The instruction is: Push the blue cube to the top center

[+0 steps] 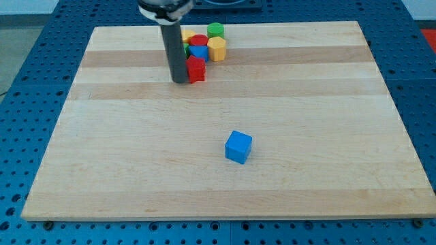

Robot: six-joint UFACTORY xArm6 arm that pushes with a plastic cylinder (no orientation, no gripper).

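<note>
While my tip (179,80) is touching one red block (196,69) beside a seven-block cluster, one blue cube (238,147) is sitting well below; my gripper is showing.

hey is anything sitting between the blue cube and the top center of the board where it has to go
Yes. A cluster of blocks already sits at the top center: a red block, a yellow one, a green one and others. My tip stands against the red block. The blue cube lies alone below them.
</note>
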